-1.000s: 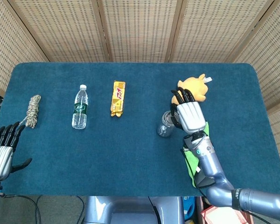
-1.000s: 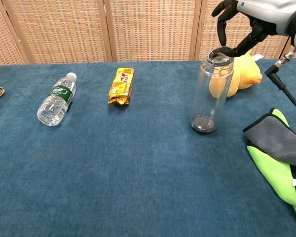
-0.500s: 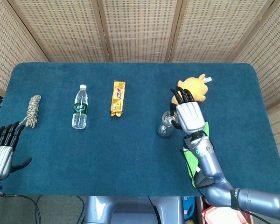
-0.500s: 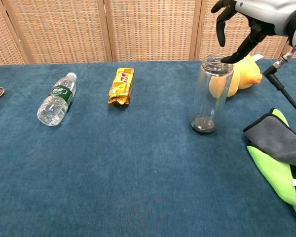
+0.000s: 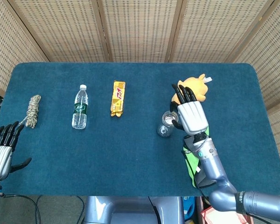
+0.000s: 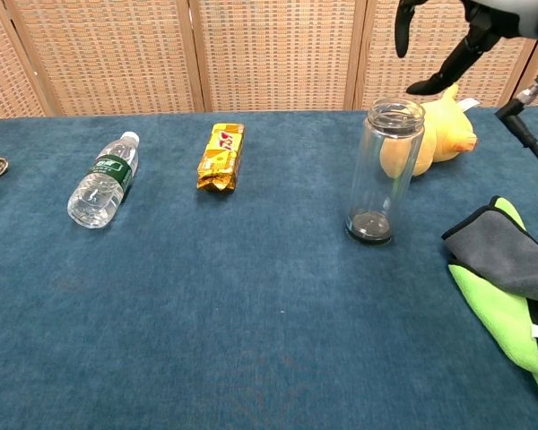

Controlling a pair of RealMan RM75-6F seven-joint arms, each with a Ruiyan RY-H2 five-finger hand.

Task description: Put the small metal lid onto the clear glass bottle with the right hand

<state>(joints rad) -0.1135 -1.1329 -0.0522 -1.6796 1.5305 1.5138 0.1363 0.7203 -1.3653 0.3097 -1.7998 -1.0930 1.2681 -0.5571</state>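
Observation:
The clear glass bottle (image 6: 386, 170) stands upright right of the table's middle, also seen from above in the head view (image 5: 165, 126). The bottle's mouth is open. My right hand (image 6: 444, 40) hovers above and to the right of the bottle top with its dark fingers spread, touching nothing; in the head view this hand (image 5: 191, 114) lies just right of the bottle. My left hand (image 5: 2, 149) stays at the near left table edge, fingers apart and holding nothing.
A plastic water bottle (image 6: 103, 179) lies on its side at the left, a yellow snack bar (image 6: 221, 157) beside it, a rope coil (image 5: 33, 110) far left. A yellow plush toy (image 6: 439, 134) sits right behind the glass bottle. A green-and-grey cloth (image 6: 511, 287) lies near right.
My right hand let go of the lid at the bottle's mouth and rose up and to the right. The lid is not on the bottle. The left hand has not moved.

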